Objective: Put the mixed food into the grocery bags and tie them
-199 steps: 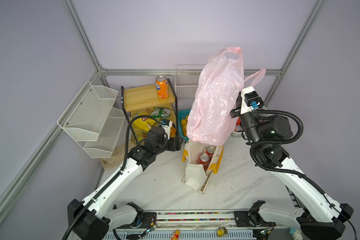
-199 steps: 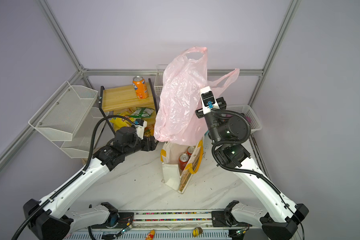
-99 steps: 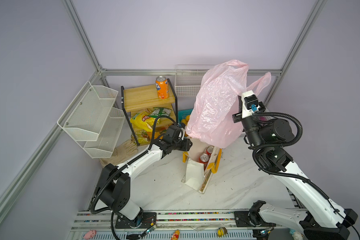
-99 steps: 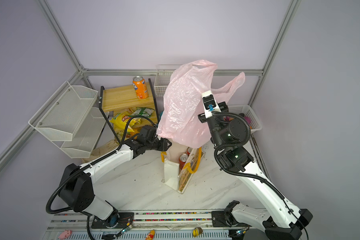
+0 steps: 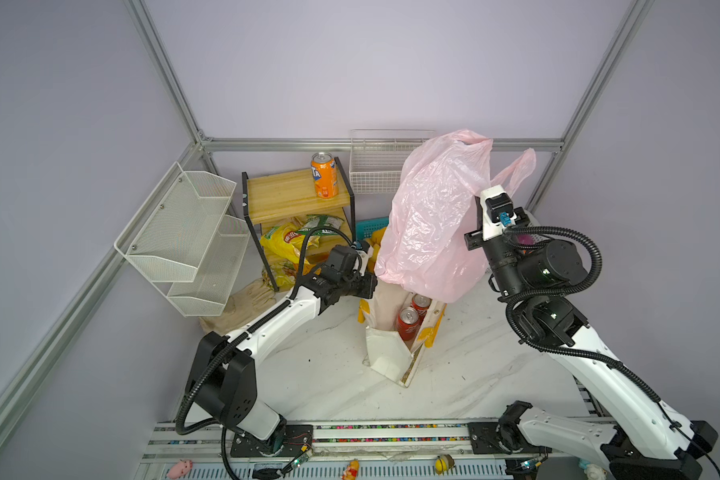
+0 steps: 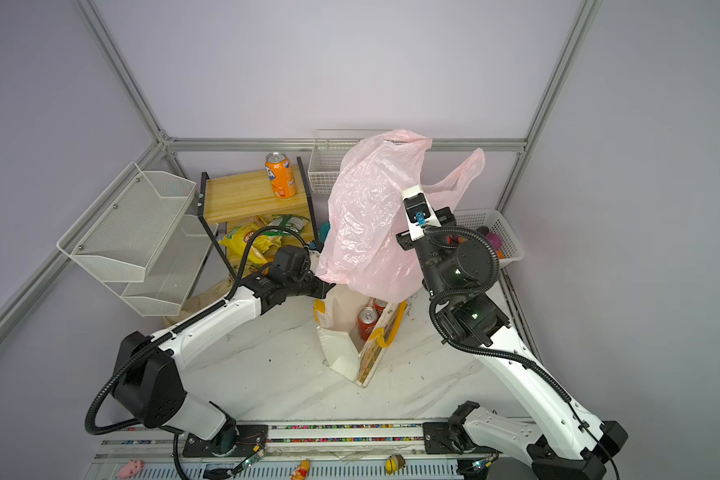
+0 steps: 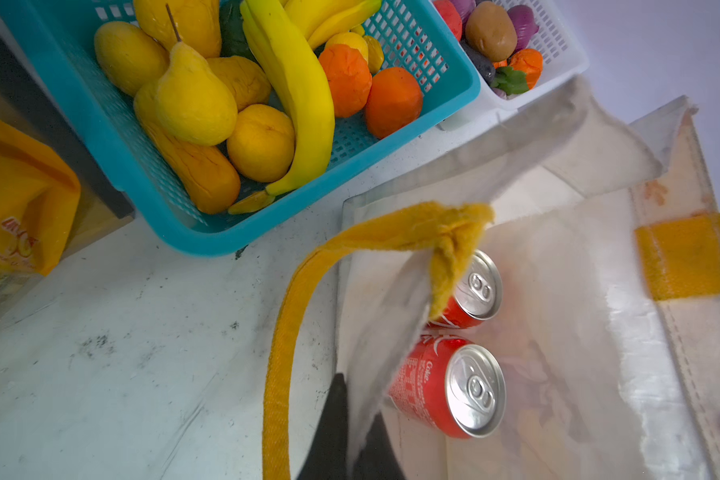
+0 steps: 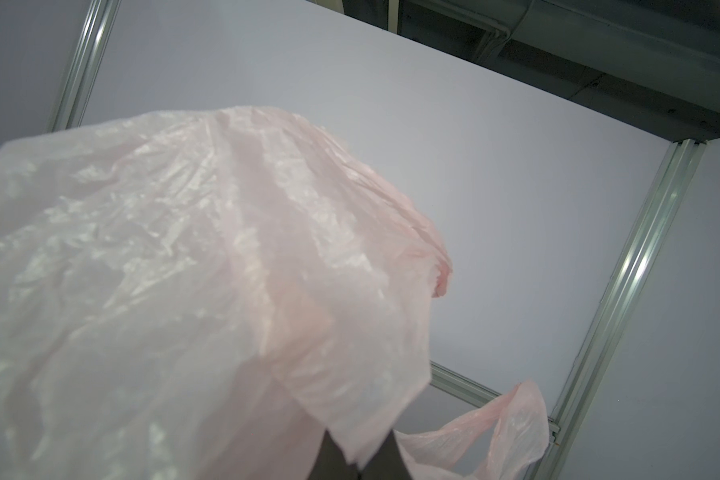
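Swung over from the wooden shelf (image 5: 292, 195), the left gripper (image 7: 356, 399) now pinches the wall of the white canvas tote (image 7: 558, 257), jaws together on the cloth. Inside the tote stand two red cans (image 7: 425, 386) lettered "Coke". The right gripper (image 8: 356, 453) is clamped on the pink plastic bag (image 5: 433, 224), held just above the tote.

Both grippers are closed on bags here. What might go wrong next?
1. The left gripper pinches only the thin wall of the tote; a pull may tip it and its two cola cans.
2. The right gripper holds the pink bag by a small fold of film, which may slip or tear.
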Robot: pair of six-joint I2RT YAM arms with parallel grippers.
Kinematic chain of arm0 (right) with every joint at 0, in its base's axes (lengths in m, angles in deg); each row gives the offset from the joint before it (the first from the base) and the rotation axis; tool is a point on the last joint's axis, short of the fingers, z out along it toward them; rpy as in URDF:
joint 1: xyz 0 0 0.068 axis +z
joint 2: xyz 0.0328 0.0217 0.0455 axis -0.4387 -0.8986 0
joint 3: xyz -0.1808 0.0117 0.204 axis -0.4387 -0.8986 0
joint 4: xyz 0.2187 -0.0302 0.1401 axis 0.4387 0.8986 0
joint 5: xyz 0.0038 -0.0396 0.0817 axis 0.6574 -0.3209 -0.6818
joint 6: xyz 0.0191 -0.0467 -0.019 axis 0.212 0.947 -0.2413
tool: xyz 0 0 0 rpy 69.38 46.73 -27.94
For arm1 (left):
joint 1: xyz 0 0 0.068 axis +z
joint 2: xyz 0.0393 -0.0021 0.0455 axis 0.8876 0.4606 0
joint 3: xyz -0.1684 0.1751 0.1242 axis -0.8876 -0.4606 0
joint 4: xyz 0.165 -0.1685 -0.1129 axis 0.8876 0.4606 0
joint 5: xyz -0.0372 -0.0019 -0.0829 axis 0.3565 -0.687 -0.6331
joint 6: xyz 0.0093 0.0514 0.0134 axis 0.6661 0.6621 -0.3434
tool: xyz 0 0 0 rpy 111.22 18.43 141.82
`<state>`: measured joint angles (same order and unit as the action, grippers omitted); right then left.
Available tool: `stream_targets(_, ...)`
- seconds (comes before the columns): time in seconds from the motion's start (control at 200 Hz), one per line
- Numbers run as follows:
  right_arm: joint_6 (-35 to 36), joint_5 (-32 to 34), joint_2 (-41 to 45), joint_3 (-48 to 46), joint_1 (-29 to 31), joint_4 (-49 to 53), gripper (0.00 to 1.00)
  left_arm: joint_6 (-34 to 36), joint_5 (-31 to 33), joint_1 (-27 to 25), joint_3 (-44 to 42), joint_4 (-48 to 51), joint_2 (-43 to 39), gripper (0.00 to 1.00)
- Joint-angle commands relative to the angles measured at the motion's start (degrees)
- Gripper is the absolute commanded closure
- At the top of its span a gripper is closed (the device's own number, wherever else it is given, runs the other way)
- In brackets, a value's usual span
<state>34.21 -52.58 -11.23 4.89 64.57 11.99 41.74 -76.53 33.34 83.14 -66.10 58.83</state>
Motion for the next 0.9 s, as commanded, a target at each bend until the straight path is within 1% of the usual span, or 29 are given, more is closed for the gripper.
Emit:
stream_targets(0.0,-0.22,-0.68,0.66,-0.51,-0.16,-0.16,1.0,1.29,-2.24,3.97,-0.95,0.83,-5.33,1.0)
stream_targets(0.04,-0.39,-1.06,0.45,-0.48,-0.19,-0.16,1.0,1.43,-2.85,5.05,-0.98,2.17,-5.37,1.0)
stream_targets(0.05,-0.46,-1.16,0.4,-0.49,-0.22,-0.16,1.0,1.49,-2.97,5.37,-0.98,2.54,-6.9,1.0)
stream_targets(0.075,-0.56,-1.33,0.31,-0.49,-0.15,-0.16,1.0,1.81,-3.19,6.03,-0.91,3.37,-7.69,1.0)
stream_targets(0.2,-0.84,-1.8,-0.35,-0.57,-0.22,-0.16,1.0,4.05,-3.73,9.45,-0.21,8.09,-8.87,1.0)
stream_targets(0.255,-0.85,-1.89,-0.68,-0.63,-0.22,-0.18,1.0,4.35,-2.48,10.91,-0.01,10.14,-9.41,1.0)
stream_targets(0.305,-0.75,-1.95,-0.88,-0.62,-0.23,-0.16,1.0,4.88,-0.02,11.99,0.02,11.44,-10.1,1.0)
stream_targets(0.405,-0.86,-2.37,-1.22,-0.58,-0.22,-0.16,1.0,6.8,1.83,15.04,-0.01,12.41,-11.36,1.0)
stream_targets(0.625,-0.95,-3.62,-2.39,-0.77,-0.22,-0.11,1.0,7.75,2.13,23.33,-0.21,13.44,-11.7,1.0)
stream_targets(0.64,-0.87,-3.72,-2.41,-0.7,-0.22,-0.15,1.0,9.21,2.14,23.79,-0.26,13.59,-11.74,1.0)
stream_targets(0.68,-0.57,-4.04,-2.34,-0.86,-0.22,-0.16,1.0,9.61,2.6,25.11,-0.35,13.88,-11.71,1.0)
stream_targets(0.78,1.68,-6.55,-2.43,-1.66,-0.31,0.14,1.0,10.1,3.64,28.31,-0.62,14.14,-12.16,1.0)
stream_targets(0.895,4.95,-12.8,-2.34,-3.31,-0.38,1.02,1.0,9.6,3.72,29.82,-1.69,12.88,-12.92,1.0)
